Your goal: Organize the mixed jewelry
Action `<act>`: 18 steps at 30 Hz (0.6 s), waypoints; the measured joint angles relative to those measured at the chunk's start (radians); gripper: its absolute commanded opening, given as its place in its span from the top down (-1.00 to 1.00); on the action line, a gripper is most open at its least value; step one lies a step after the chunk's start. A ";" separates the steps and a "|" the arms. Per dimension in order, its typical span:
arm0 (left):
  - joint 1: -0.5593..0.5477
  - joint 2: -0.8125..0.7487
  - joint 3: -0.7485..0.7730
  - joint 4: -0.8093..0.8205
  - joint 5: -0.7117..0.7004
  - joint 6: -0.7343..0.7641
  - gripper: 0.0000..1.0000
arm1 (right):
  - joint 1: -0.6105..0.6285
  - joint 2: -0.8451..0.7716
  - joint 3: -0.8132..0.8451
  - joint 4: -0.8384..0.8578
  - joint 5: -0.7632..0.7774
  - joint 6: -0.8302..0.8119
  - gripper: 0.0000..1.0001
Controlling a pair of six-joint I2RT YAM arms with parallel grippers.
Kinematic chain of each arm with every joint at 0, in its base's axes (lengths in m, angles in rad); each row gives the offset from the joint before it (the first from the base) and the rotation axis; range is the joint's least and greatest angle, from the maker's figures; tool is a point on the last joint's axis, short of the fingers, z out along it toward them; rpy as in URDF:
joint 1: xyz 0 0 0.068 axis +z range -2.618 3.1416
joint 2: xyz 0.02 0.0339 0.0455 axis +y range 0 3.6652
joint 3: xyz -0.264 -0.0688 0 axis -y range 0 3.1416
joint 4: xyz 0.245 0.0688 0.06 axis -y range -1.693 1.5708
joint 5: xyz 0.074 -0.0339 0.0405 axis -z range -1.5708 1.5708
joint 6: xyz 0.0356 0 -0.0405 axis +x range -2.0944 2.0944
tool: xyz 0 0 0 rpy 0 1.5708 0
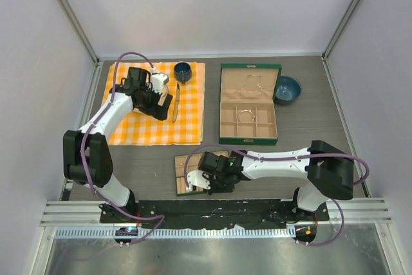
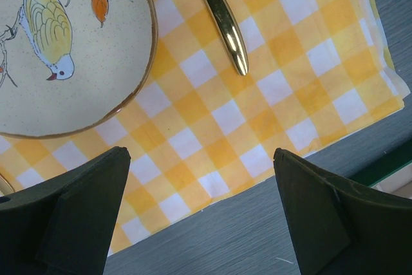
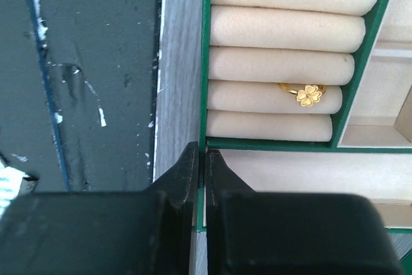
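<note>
Open green jewellery box with tan compartments [image 1: 220, 104] serving as landmark. Smaller green-walled tray of cream ring rolls [image 3: 206, 62] lying near-left of box. Left gripper [image 2: 201, 156] hanging spread wide, well left of box, gripping nothing. Right gripper [image 3: 202, 162] pressing fingers together at tray wall, green wall pinched between them. Thin silver bracelet loop [image 1: 244, 115] lying inside box. Gold clover ring [image 3: 309, 94] sitting slotted between rolls. Sorting looking partly done. Can't tell which loose pieces are remaining.

On the checked cloth [image 1: 190, 117]: a bird plate [image 2: 64, 49], gold cutlery [image 2: 222, 17], a dark cup [image 1: 183, 71]. A blue bowl [image 1: 288, 89] stands just beside the green box [image 1: 232, 88].

Overhead from behind, wrist views close — downward, checked cloth [image 1: 190, 111] shared
</note>
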 measured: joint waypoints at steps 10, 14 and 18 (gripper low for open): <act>0.001 0.015 0.045 -0.001 -0.006 -0.008 -1.00 | 0.043 -0.071 0.029 -0.107 -0.011 0.000 0.99; 0.001 0.022 0.063 -0.001 -0.007 -0.021 -1.00 | 0.056 -0.098 0.059 -0.145 -0.010 0.000 0.98; 0.001 0.032 0.070 0.000 -0.007 -0.027 -0.99 | 0.060 -0.132 0.103 -0.188 0.010 -0.001 0.98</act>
